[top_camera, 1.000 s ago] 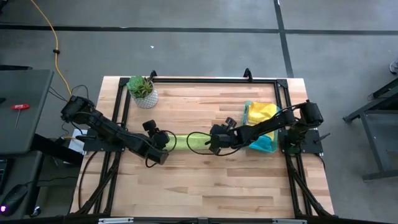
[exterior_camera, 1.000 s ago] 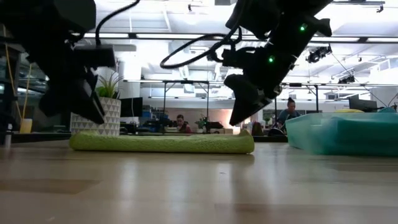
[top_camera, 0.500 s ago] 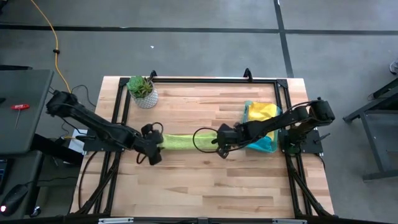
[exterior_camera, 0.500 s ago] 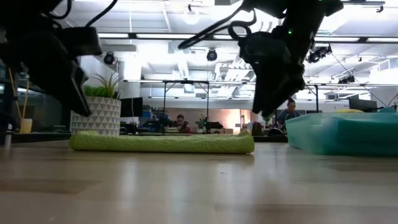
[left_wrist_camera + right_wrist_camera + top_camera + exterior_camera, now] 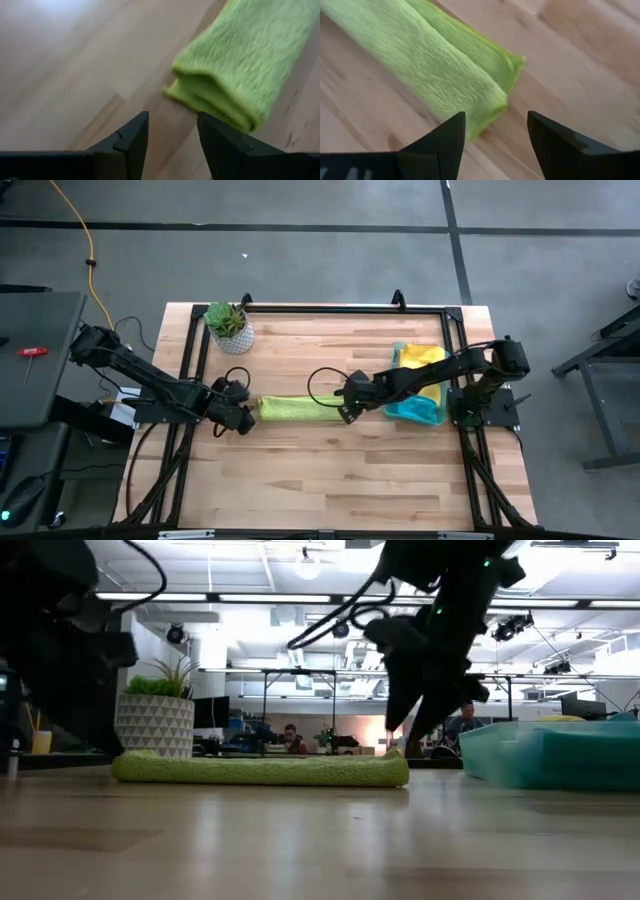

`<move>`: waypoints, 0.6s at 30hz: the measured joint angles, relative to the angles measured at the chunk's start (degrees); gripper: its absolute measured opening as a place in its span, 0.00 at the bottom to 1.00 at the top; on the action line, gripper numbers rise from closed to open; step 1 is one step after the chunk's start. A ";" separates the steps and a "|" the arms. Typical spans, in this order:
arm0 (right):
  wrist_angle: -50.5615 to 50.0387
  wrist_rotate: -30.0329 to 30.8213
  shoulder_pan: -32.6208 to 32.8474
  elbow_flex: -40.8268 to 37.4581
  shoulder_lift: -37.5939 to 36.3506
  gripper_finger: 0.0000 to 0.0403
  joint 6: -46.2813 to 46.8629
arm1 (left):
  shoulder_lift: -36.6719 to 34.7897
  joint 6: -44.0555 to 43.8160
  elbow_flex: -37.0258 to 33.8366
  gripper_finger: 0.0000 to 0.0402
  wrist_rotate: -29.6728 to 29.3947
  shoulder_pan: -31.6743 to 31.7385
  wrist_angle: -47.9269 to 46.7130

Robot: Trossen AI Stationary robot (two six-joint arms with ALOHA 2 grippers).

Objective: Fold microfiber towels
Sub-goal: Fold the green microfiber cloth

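The lime green towel (image 5: 295, 408), folded into a long strip, lies flat mid-frame on the bench (image 5: 330, 480). Right of centre, more towels (image 5: 418, 360) sit stacked in a teal tray (image 5: 425, 415). The left tool (image 5: 238, 420) and right tool (image 5: 343, 410), both spread and empty, flank the strip's ends.

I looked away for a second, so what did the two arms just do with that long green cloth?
Both grippers drew outward off the lime green towel: the left gripper now sits past its left end, the right gripper at its right end, both open, holding nothing. The towel stayed put, folded long; the tray and plant too.
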 joint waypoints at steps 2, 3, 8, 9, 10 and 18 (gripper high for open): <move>-0.26 -0.97 -0.17 0.02 1.16 0.51 0.87 | 0.01 -1.16 -0.86 0.40 1.24 0.00 -0.17; 0.44 -1.43 -0.14 0.02 1.83 0.51 1.34 | 0.01 -1.68 -1.15 0.40 1.37 -0.01 -0.15; 3.30 -3.23 -0.14 0.02 5.14 0.51 4.19 | 0.01 -1.98 -1.45 0.39 1.37 0.00 0.22; 3.24 -3.38 -0.14 0.00 5.57 0.51 4.55 | 0.01 -1.94 -1.45 0.39 1.39 0.00 0.51; 3.23 -3.33 -0.14 0.00 5.97 0.51 5.08 | 0.01 -1.94 -1.45 0.39 1.39 0.00 0.79; 8.65 -3.38 -0.06 -0.02 7.32 0.51 7.41 | 0.01 -1.91 -1.45 0.39 2.34 0.00 1.33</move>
